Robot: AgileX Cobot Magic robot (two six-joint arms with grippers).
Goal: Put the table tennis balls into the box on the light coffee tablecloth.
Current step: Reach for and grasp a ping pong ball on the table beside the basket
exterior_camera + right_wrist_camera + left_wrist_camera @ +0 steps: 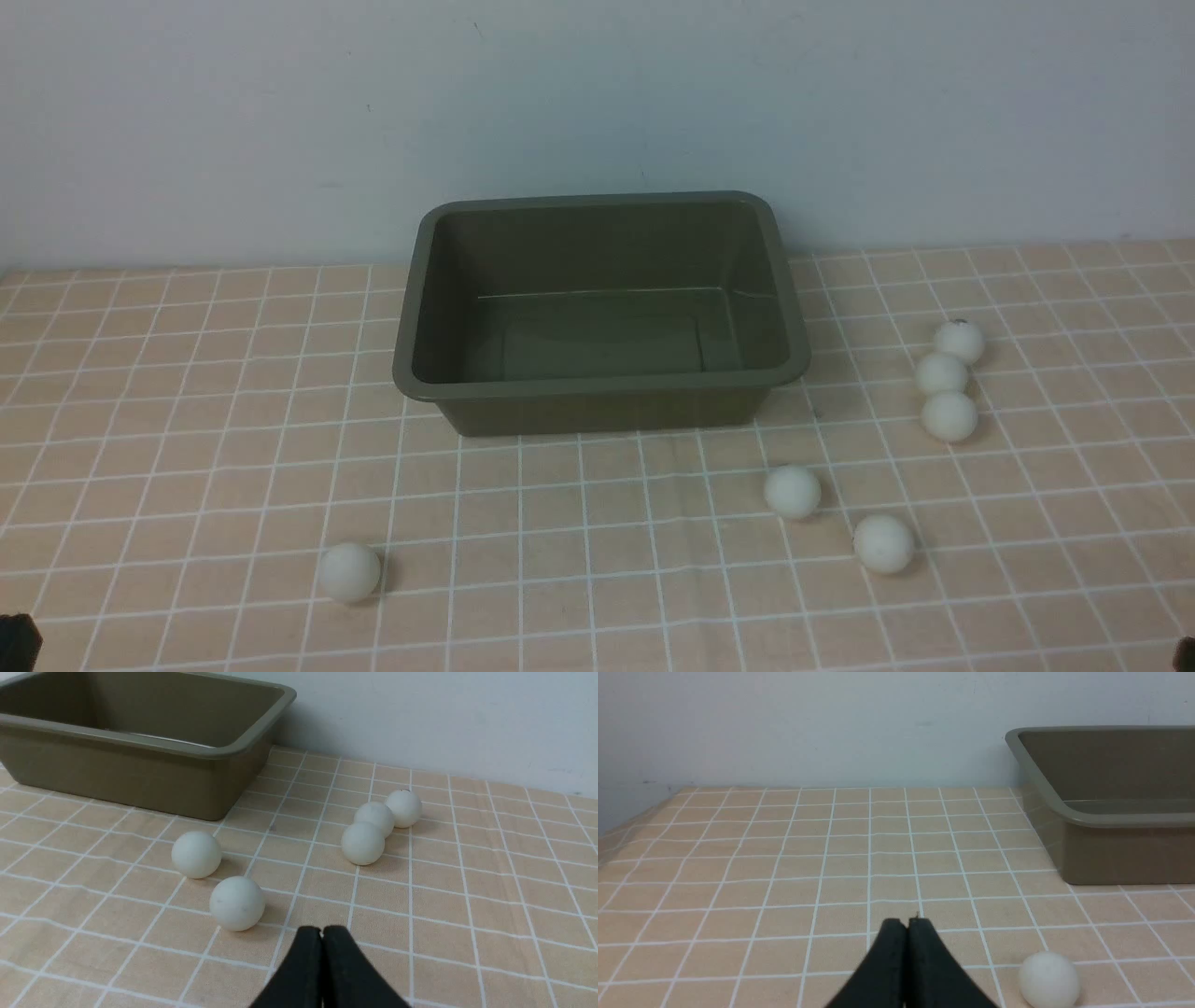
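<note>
Plainly, no ball is in the box yet

All six balls [793, 492] are found on the cloth [187, 420], and the box [607, 411] is seen empty, standing upright at the far middle of the cloth, close to the wall [597, 93]. One ball [351, 572] is placed alone on the left side, toward the front. In the left wrist view it is seen just beside the left gripper [906, 924], so it is judged to be meant for that arm. Five are spread on the right: two near the box's front corner, and three in a tight row farther right, touching or almost so. These are faced by the right gripper [321, 931]. Both grippers are held low over the cloth with jaws pressed together, and nothing is grasped. The jaws must be opened before any ball can be taken. It is expected that a ball rolls away easily if it is pushed.
</note>
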